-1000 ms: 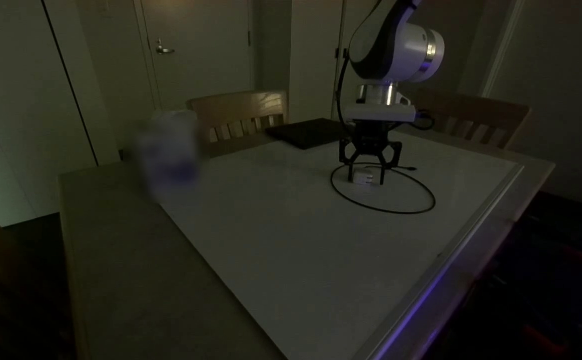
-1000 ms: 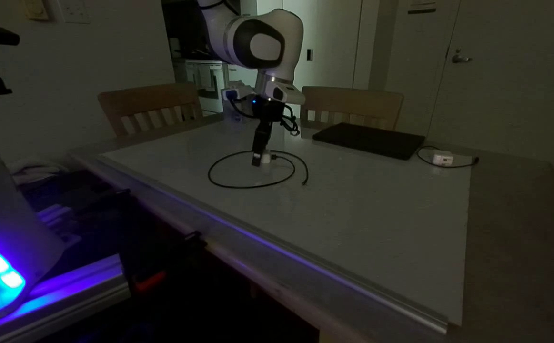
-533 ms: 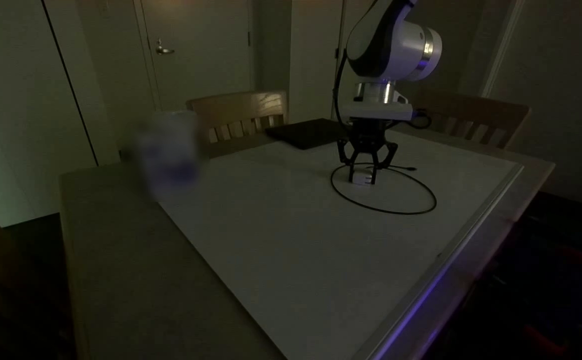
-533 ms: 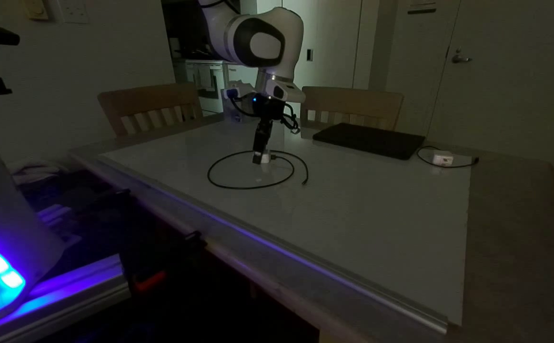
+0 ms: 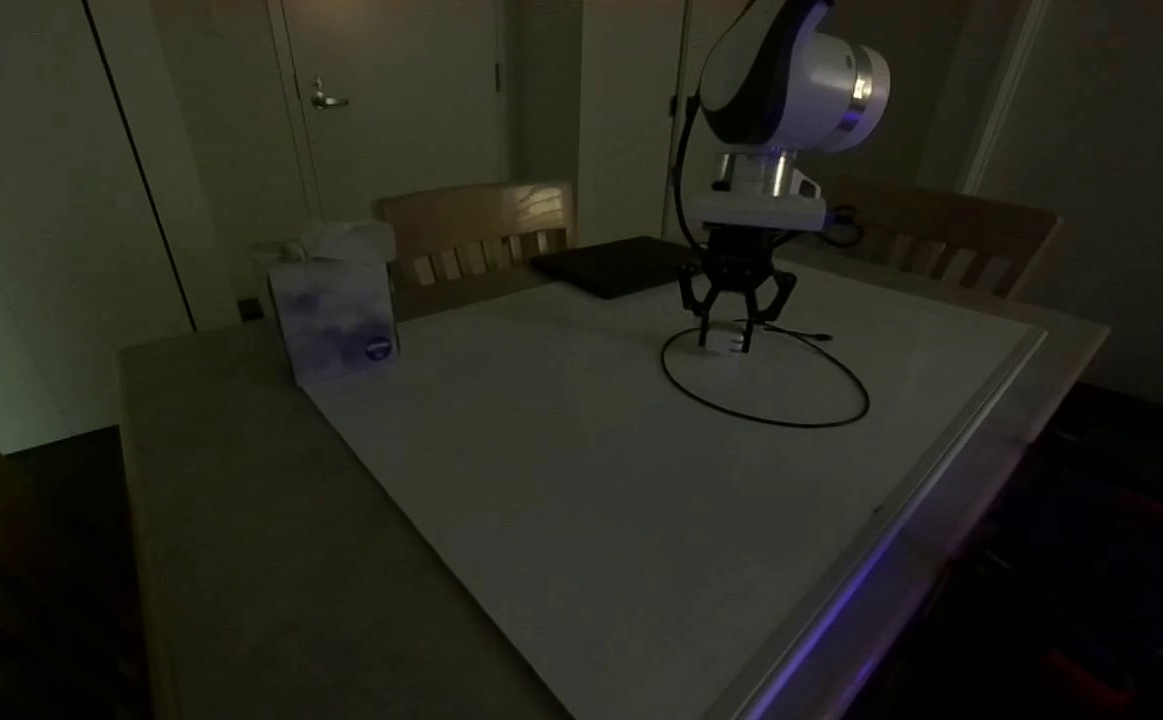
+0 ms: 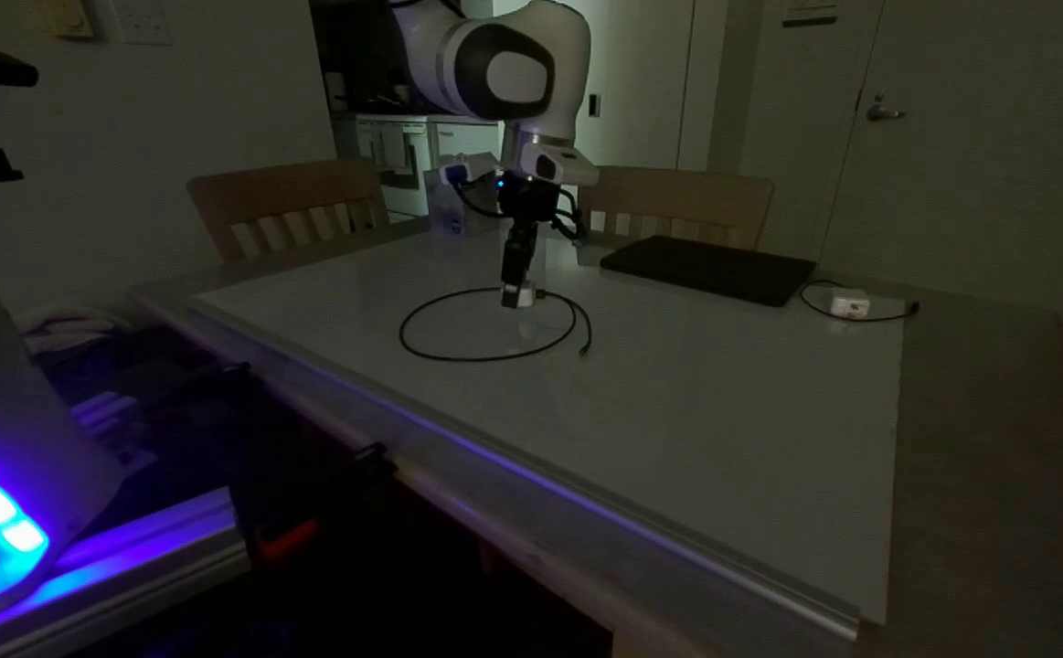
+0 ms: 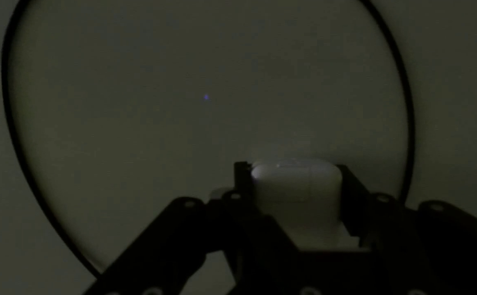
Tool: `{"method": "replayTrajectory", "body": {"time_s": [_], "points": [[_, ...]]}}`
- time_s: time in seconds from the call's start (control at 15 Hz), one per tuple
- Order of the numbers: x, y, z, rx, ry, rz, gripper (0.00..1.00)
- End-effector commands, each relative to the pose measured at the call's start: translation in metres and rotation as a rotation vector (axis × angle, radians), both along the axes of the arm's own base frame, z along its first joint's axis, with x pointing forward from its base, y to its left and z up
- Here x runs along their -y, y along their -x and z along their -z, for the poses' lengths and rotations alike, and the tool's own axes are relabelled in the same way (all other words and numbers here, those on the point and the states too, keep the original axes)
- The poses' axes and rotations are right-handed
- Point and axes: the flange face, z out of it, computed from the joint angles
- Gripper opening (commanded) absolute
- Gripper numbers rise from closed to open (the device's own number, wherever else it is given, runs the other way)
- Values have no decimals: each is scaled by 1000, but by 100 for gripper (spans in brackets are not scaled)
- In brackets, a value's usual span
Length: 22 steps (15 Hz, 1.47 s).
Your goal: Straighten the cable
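- Grasps pale plug (image 7: 297,192) in gripper (image 5: 726,347).
- In an exterior view, has cable (image 5: 806,427) looped mostly at gripper's 4 o'clock.
- Shows illegible logo (image 5: 378,348) on tissue box (image 5: 326,315).

black cable (image 7: 411,123) looped on white board (image 6: 705,411); pale plug (image 7: 297,184) attached

In an exterior view, a patterned tissue box (image 5: 336,325) is standing at the left, by a corner of the white board (image 5: 561,490). A flat dark pad (image 5: 613,266) is lying at upper centre, a wooden chair (image 5: 471,215) is standing just left of it, and a door (image 5: 401,100) is showing at upper left.
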Motion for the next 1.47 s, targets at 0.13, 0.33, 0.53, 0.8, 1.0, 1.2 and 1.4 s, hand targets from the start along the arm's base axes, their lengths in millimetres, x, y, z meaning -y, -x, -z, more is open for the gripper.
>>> {"method": "replayTrajectory", "body": {"time_s": [0.13,0.33,0.53,0.8,1.0,1.2,1.4], "points": [[34,6,-46,204,8,160,27],[34,-4,-40,179,20,152,52],[38,-8,-39,178,53,216,27],[76,-16,-33,202,122,475,27],[107,-16,-31,153,82,659,27],[105,-10,-31,168,103,628,52],[110,-12,-28,167,117,700,27]]}}
